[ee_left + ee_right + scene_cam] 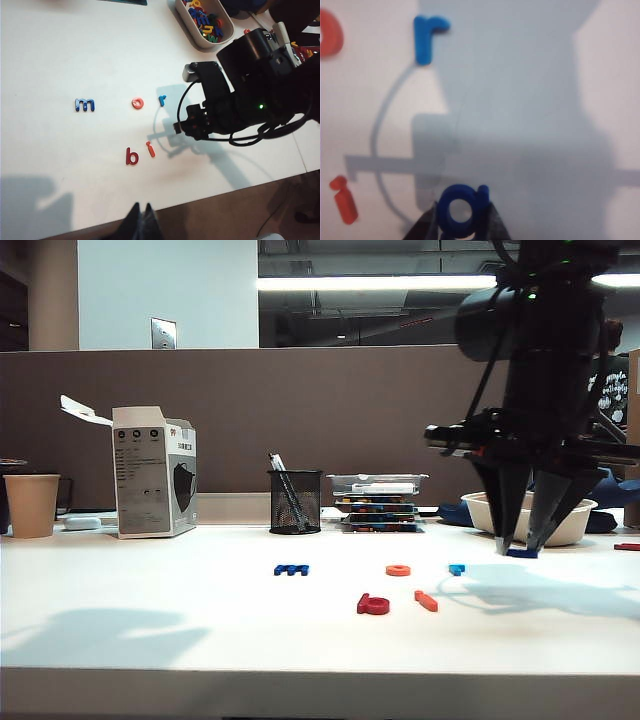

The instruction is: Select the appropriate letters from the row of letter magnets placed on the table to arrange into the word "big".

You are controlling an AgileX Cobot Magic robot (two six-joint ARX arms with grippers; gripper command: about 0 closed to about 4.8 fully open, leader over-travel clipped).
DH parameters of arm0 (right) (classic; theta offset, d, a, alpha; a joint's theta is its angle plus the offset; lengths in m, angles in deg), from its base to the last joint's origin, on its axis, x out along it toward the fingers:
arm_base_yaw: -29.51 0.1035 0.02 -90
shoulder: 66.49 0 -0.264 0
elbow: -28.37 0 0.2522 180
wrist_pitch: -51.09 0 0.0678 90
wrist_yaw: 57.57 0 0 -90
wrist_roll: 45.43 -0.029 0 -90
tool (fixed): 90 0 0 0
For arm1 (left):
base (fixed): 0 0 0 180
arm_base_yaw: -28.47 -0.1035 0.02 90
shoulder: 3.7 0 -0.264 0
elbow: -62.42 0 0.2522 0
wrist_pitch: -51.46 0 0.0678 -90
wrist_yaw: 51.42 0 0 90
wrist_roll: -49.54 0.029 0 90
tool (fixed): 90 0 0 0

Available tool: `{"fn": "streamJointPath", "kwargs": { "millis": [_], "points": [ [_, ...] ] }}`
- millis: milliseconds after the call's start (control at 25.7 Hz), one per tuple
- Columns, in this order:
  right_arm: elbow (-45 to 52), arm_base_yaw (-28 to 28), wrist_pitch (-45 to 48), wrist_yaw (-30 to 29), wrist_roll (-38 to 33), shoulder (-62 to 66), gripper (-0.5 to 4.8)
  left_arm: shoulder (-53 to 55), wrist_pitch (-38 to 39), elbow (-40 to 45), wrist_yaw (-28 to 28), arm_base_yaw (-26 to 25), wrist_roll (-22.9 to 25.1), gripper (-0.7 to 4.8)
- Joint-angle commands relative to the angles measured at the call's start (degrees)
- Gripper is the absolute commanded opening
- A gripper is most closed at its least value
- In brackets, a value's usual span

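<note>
On the white table (pixel 150 620) a red "b" (pixel 373 605) (pixel 132 156) lies flat, with the orange-red "i" (pixel 426 601) (pixel 150 149) (pixel 344 200) just right of it. My right gripper (pixel 520 545) (pixel 462 222) points down at the right of the table, shut on the dark blue "g" (pixel 522 553) (pixel 462 210), which sits pinched between its fingers. It holds the letter to the right of the row and behind the "i". My left gripper (pixel 141 210) is shut with nothing in it, over the table's front edge, well clear of the letters.
A dark blue "m" (pixel 291 569) (pixel 84 105), an orange "o" (pixel 398 570) (pixel 137 103) and a light blue "r" (pixel 456 569) (pixel 427 37) lie in a row. A white bowl (pixel 575 525) (pixel 192 30) of letters, a mesh pen cup (pixel 295 502), a stack of trays (pixel 378 502), a box (pixel 155 485) and a paper cup (pixel 32 505) line the back.
</note>
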Motion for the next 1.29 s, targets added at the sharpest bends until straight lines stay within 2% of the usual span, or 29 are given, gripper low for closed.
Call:
{"fn": "streamJointPath", "kwargs": {
  "millis": [39,312,701,1130,1285],
  "points": [
    [0.35,1.86,0.0,-0.13,-2.08,-0.31,0.89,-0.11,-0.37,-0.24,-0.42,-0.02,0.02,-0.05],
    [4.26,5.31,3.1,-0.26,-4.94,-0.31,0.89,-0.11,-0.37,-0.24,-0.42,-0.02,0.02,-0.05],
    [7.28,5.31,6.12,-1.84,-5.27,-0.28,0.89,-0.11,-0.37,-0.24,-0.42,-0.02,0.02,-0.05],
    [10.71,5.31,5.79,-2.58,-9.51,-0.28,0.89,-0.11,-0.37,-0.24,-0.42,-0.02,0.02,-0.05],
    [10.71,5.31,5.14,-6.95,-9.49,-0.28,0.89,-0.11,-0.37,-0.24,-0.42,-0.02,0.02,-0.05]
  ]
}}
